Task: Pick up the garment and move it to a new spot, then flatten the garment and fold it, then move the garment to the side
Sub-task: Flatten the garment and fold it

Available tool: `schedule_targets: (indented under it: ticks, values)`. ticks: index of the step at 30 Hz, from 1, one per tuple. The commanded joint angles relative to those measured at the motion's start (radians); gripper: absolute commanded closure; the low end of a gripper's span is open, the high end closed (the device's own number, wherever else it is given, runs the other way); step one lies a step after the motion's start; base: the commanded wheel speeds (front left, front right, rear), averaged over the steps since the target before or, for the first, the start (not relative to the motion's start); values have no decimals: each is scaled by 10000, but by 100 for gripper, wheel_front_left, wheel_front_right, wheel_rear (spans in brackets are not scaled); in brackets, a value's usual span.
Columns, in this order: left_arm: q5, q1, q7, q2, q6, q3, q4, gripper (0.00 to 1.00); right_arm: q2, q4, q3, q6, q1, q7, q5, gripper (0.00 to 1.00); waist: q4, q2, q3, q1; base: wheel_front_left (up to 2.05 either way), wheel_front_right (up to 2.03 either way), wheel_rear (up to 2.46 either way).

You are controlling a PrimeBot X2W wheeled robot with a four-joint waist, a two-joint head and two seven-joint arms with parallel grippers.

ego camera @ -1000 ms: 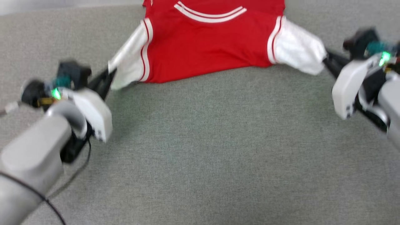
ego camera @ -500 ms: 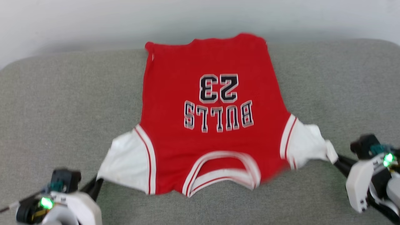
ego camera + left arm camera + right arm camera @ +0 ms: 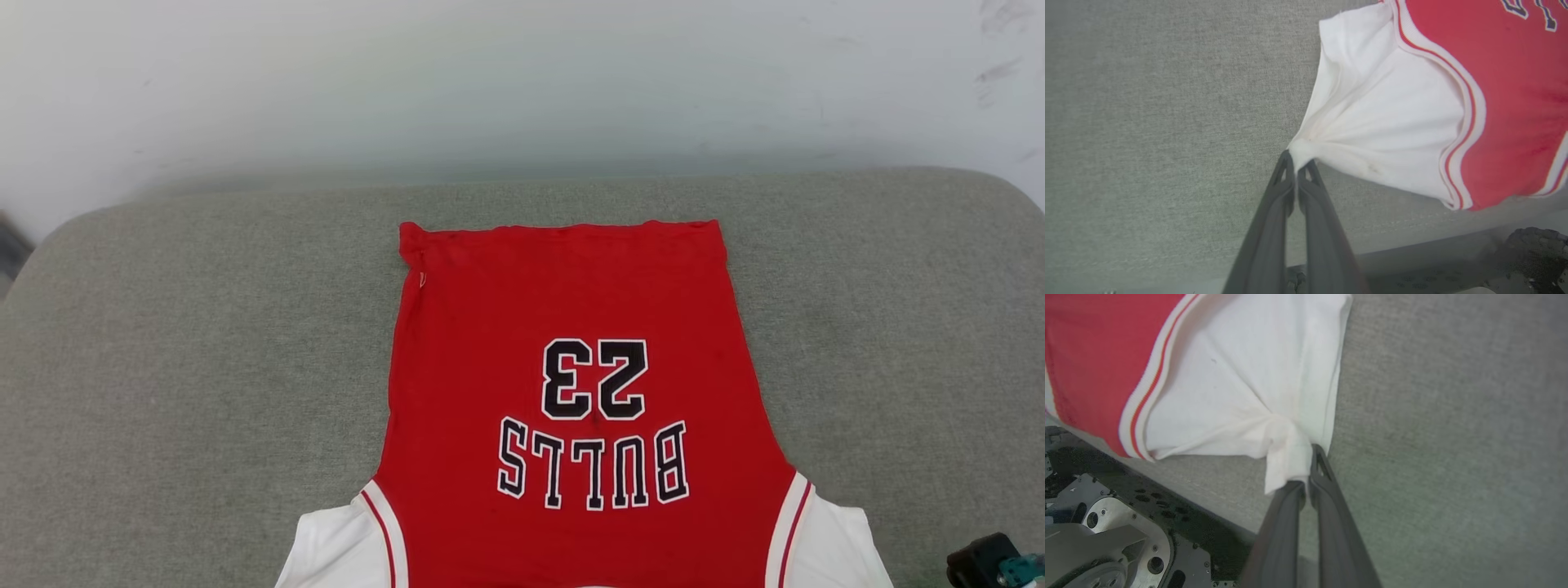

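Shirt (image 3: 571, 392) lies flat on the grey cushion (image 3: 204, 367), front up, about centre and slightly to the robot's right. Hem is on the far side near the pale wall (image 3: 490, 82). Collar end points at the robot and is cut off by the bottom of the head view. "BULLS 23" lettering (image 3: 593, 425) reads upside down from the robot's side. Body panel looks smooth, with a minor ripple along the hem and a small bunch at the far-left hem corner.

Left gripper (image 3: 1298, 159): fingers pressed together, clamped on the outer tip of the left sleeve (image 3: 1384, 114). White cloth comes to a point at the tips, and creases fan back toward the red-and-white trim. Sleeve is stretched sideways off the body, taut.

Right gripper (image 3: 1306, 465): same story, fingers together, pinching the edge of the right sleeve (image 3: 1241, 375). A small fold of white cloth hangs over 1 finger. Creases radiate from the pinch here too.

The 2 sleeves are spread away from each other, low over the cushion. Can't tell if the pinched tips touch it.

Right wrist view also catches the robot base (image 3: 1106, 539), a metal plate with holes, past the cushion's near edge. In the head view a dark block (image 3: 992, 563) on the right arm pokes in at the lower right corner, near the right sleeve.
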Motion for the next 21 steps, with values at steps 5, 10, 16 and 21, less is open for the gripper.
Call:
schedule_targets:
  ticks: [5, 10, 16, 21]
  values:
    - [357, 65, -57, -180, 198, 391, -244, 100, 26, -504, -1022, -10, 473, 353, -544, 100, 89, 0, 62, 4, 0, 0, 0]
    - [841, -248, -60, -338, 308, 758, -513, 100, -38, -1442, -2652, -10, -65, 766, -1190, 0, 157, 0, 314, 4, 0, 0, 0]
    - [1391, -239, -50, -751, 487, 1675, -1010, 100, -191, -3180, -5194, -9, -1222, 1585, -2065, 0, 267, 0, 863, 4, 0, 0, 0]
    - [2069, -442, -53, -967, 590, 2154, -1499, 100, 157, -4056, -6918, -9, -2723, 2752, -2525, 0, 675, 0, 1572, 4, 0, 0, 0]
